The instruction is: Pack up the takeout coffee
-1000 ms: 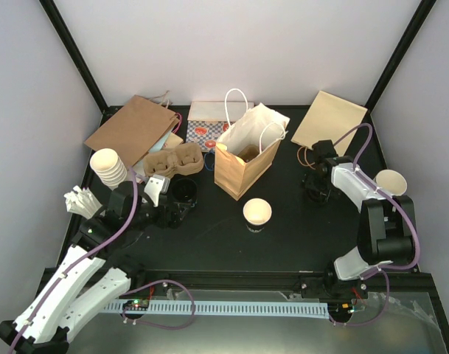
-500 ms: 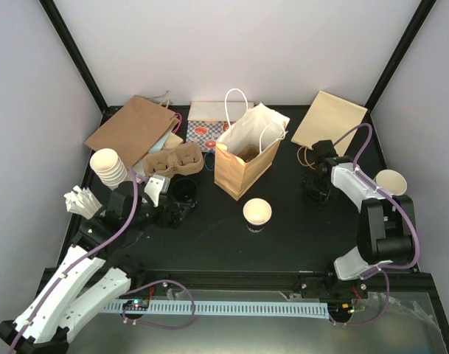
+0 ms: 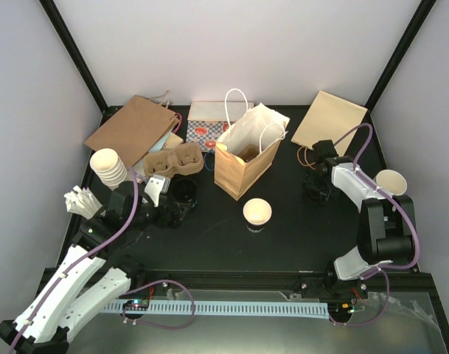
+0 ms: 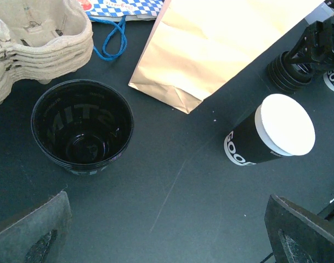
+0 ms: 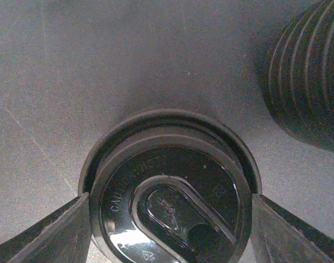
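Note:
The takeout coffee, a small black cup (image 4: 81,126) with a dark inside, stands upright beside the cardboard tray (image 4: 29,44). In the top view this cup (image 3: 184,192) is just ahead of my left gripper (image 3: 169,204). That gripper (image 4: 167,235) is open and holds nothing, and the cup sits beyond its left finger. At the right of the table my right gripper (image 3: 317,186) is down over a stack of black lids. Its fingers touch both sides of the top black lid (image 5: 172,203), so the right gripper (image 5: 169,224) is shut on it.
An open brown paper bag (image 3: 242,158) stands mid-table. A black paper cup with a white inside (image 3: 257,212) is in front of it, and another (image 3: 391,181) at far right. Stacked white cups (image 3: 108,166), flat brown bags (image 3: 132,129) and a patterned box (image 3: 206,127) line the back left. A second ribbed lid stack (image 5: 309,71) is beside the held lid.
The right gripper's jaws have closed in a little onto the lid. Neither arm has otherwise moved, and the cups stand where they were.

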Robot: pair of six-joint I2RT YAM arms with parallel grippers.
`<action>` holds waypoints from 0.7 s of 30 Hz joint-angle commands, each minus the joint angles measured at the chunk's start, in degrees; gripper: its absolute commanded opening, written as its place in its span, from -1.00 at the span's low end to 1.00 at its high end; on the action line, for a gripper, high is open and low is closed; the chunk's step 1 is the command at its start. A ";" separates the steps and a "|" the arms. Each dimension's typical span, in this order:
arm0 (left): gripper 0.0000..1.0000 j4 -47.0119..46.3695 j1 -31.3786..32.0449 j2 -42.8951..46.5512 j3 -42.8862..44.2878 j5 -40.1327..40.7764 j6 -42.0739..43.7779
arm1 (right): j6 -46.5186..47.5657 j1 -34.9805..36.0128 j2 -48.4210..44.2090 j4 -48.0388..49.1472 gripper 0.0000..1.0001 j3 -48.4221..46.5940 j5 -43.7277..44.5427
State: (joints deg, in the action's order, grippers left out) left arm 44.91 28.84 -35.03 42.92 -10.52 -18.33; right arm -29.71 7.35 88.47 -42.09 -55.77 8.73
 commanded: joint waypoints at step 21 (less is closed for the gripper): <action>0.97 -1.29 -0.23 -1.13 0.28 -0.80 0.80 | 0.73 -0.26 -8.46 -5.64 0.49 -1.57 1.93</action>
State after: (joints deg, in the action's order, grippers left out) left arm 44.91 28.84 -36.12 42.89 -10.55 -18.13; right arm -29.04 7.35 82.96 -47.33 -57.63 9.04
